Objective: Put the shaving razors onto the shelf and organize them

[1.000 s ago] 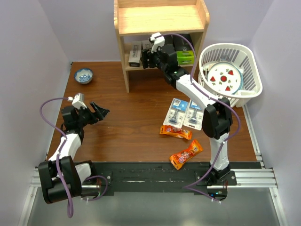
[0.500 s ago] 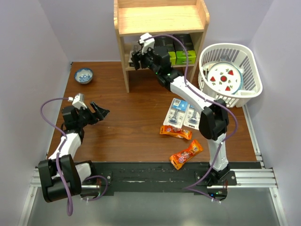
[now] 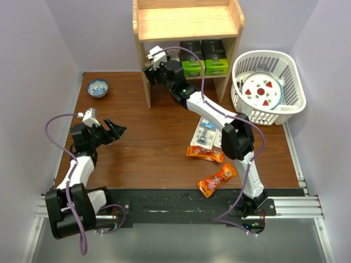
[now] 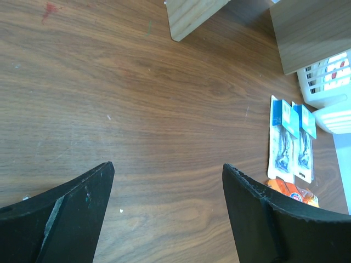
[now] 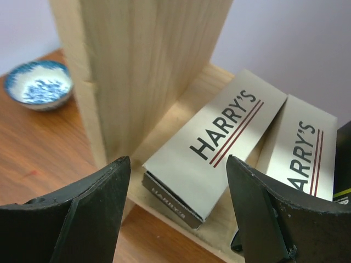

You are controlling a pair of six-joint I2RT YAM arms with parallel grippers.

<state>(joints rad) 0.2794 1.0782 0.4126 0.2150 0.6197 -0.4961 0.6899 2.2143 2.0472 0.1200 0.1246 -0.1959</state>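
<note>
The wooden shelf [image 3: 186, 22] stands at the back. Two black boxes with lime-green ends [image 3: 192, 67] [image 3: 215, 66] sit on its lower board. My right gripper [image 3: 150, 71] is open and empty at that board's left end. In the right wrist view it [image 5: 176, 164] hovers just in front of two HARRY'S boxes [image 5: 219, 139] [image 5: 301, 150] lying side by side next to the side panel [image 5: 142, 71]. Two blister cards with blue headers [image 3: 206, 130] [image 4: 282, 137] lie flat on the table, partly under the right arm. My left gripper [image 3: 118, 129] [image 4: 167, 167] is open and empty over bare table.
A white slatted basket [image 3: 290, 71] holding a strawberry plate stands at the right. Two orange snack packets [image 3: 204, 153] [image 3: 216, 179] lie near the front. A blue patterned bowl [image 3: 97, 87] [image 5: 38, 85] sits left of the shelf.
My right arm has swung left along the lower board, from its middle to its left end, uncovering the two black boxes. The left arm has not moved.
</note>
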